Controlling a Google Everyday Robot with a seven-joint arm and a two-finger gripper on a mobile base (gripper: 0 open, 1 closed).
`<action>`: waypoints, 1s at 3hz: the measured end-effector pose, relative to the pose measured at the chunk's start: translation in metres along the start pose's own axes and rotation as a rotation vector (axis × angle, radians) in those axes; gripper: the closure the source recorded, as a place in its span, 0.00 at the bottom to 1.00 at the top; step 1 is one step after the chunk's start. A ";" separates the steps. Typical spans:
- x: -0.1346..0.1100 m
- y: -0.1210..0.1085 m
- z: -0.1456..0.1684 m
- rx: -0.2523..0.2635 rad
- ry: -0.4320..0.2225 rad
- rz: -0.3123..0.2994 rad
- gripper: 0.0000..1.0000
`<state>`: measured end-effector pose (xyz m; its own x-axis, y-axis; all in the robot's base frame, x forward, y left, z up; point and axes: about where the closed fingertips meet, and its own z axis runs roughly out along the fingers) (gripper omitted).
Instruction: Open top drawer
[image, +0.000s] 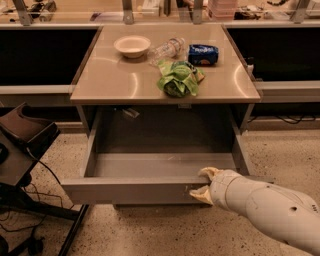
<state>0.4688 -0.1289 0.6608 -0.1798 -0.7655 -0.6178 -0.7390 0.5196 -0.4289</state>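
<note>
The top drawer (130, 191) is a wide grey metal drawer under the tan table, pulled far out, with its shallow grey tray (160, 165) bare. My gripper (202, 183), pale fingers on a white arm coming in from the lower right, is at the right end of the drawer's front panel. One finger (207, 172) lies over the top rim inside the tray and the other finger (199, 195) is against the outer face, so the fingers clasp the panel.
On the tan table top (120, 80) are a white bowl (132, 45), a clear plastic bottle (167, 49), a blue can (203, 54) and a green bag (177, 79). A black stand (25, 135) with cables is at the left. The floor is speckled.
</note>
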 end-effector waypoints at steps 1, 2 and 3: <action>0.002 0.004 -0.002 0.002 0.000 0.000 1.00; 0.002 0.004 -0.003 0.002 0.000 0.000 1.00; 0.003 0.009 -0.004 0.004 0.001 0.001 1.00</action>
<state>0.4591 -0.1286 0.6578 -0.1812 -0.7650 -0.6180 -0.7358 0.5224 -0.4309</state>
